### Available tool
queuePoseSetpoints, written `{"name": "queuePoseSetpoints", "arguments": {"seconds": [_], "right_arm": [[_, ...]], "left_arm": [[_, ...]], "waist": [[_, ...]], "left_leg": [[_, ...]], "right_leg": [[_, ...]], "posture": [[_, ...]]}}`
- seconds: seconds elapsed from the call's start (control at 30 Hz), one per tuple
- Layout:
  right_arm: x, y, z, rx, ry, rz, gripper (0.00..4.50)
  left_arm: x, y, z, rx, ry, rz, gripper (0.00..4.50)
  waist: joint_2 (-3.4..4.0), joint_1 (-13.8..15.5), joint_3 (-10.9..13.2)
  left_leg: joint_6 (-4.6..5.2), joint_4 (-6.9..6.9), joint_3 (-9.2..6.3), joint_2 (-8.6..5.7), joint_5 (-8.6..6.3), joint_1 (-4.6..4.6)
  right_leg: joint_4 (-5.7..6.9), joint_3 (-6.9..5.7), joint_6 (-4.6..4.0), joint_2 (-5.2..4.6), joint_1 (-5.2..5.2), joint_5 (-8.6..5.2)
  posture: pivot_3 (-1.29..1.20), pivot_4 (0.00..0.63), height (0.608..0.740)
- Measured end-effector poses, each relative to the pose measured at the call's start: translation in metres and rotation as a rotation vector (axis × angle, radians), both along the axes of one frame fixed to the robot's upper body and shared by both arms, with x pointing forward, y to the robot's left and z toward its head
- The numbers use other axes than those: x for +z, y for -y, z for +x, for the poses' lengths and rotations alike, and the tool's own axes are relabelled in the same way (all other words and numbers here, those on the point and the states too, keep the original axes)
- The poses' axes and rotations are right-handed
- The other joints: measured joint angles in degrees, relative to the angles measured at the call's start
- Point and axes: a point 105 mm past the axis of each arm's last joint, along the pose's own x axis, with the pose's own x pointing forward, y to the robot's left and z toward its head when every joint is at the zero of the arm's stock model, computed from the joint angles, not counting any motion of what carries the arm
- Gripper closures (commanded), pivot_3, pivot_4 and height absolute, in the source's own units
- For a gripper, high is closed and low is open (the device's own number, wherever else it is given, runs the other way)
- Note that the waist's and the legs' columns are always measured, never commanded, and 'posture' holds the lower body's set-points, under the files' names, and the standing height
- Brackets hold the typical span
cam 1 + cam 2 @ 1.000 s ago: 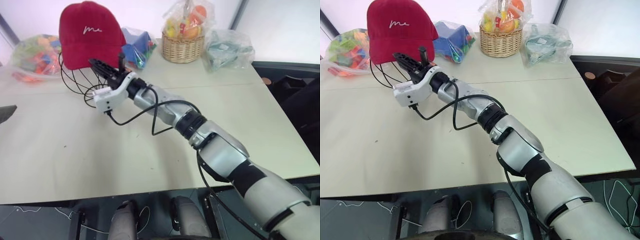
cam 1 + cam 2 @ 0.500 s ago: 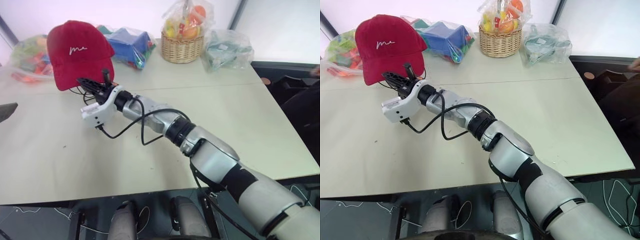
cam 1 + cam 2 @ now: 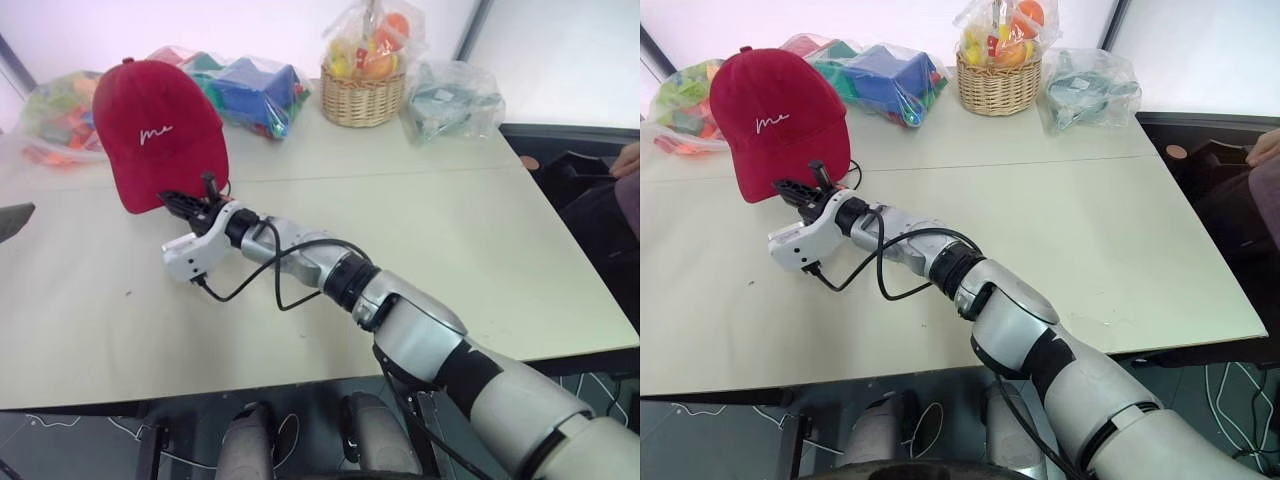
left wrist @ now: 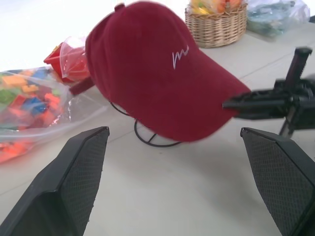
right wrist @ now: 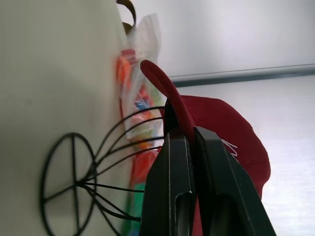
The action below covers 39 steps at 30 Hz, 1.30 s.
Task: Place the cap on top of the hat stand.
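The dark red cap (image 3: 155, 130) sits tilted over the black wire hat stand (image 4: 147, 138), hiding most of its globe; the stand's wires and ring base (image 5: 74, 182) show beneath it. My right gripper (image 3: 186, 203) reaches in from the right and is shut on the cap's brim (image 5: 165, 93), which shows pinched between its two black fingers. In the left wrist view the left gripper (image 4: 172, 135) is open, its fingers (image 4: 74, 177) spread wide, facing the cap from a short way off without touching it.
A wicker basket (image 3: 365, 95) of fruit stands at the table's back, with a clear bag (image 3: 455, 100) to its right and bags of coloured toys (image 3: 250, 90) behind the cap. The table's right edge (image 3: 575, 260) is near a person's hand (image 3: 628, 160).
My right gripper has come down and to the left with the cap's brim in it. The cap has sunk over the stand, covering wires that showed below it before.
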Motion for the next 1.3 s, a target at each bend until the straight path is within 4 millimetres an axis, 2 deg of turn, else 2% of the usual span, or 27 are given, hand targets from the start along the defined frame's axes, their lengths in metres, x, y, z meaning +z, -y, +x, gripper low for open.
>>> {"name": "queuePoseSetpoints", "arguments": {"seconds": [0.5,0.93,1.07,1.23,1.27,1.3], "right_arm": [[-0.014,-0.006,0.0,-0.021,-0.179,0.031,4.46],[-0.013,-0.006,0.001,-0.024,-0.196,0.046,4.46],[-0.016,-0.004,0.003,-0.033,-0.206,0.042,2.95],[-0.017,-0.004,0.001,-0.019,-0.206,0.044,0.3],[-0.017,-0.005,0.001,-0.015,-0.204,0.045,0.04],[-0.017,-0.005,0.0,-0.011,-0.201,0.045,0.04]], "left_arm": [[-0.005,-0.001,0.0,0.016,-0.009,-0.008,0.0],[-0.007,-0.002,0.0,0.025,-0.02,-0.008,0.0],[-0.007,-0.002,0.0,0.024,-0.021,-0.009,0.0],[-0.007,-0.002,-0.001,0.02,-0.021,-0.008,0.0],[-0.007,-0.002,-0.001,0.019,-0.021,-0.008,0.0],[-0.007,-0.002,-0.001,0.018,-0.02,-0.008,0.0]], "waist": [[-0.01,-0.1,0.0],[-0.02,0.0,0.0],[-0.01,0.0,0.0],[-0.01,0.0,0.0],[-0.01,0.0,0.0],[-0.02,0.0,0.0]], "left_leg": [[-0.01,-0.02,-0.01,0.02,0.0,0.01],[-0.03,-0.02,-0.02,0.01,0.0,0.01],[-0.03,-0.02,-0.03,0.01,0.0,-0.02],[-0.04,-0.05,-0.02,0.01,0.0,-0.03],[-0.04,-0.05,-0.02,0.01,0.0,-0.03],[-0.04,-0.06,-0.02,0.01,0.0,-0.03]], "right_leg": [[0.01,0.0,-0.02,-0.02,0.0,-0.01],[0.01,-0.02,-0.04,-0.05,0.0,-0.01],[0.0,-0.03,-0.04,-0.06,-0.01,-0.02],[-0.02,-0.04,-0.05,-0.07,-0.02,-0.02],[-0.02,-0.04,-0.05,-0.07,-0.02,-0.02],[-0.02,-0.04,-0.05,-0.07,-0.02,-0.02]], "posture": [[0.0,0.15,0.74],[0.0,0.15,0.74],[0.0,0.15,0.74],[0.0,0.15,0.74],[0.0,0.15,0.74],[0.0,0.15,0.74]]}}
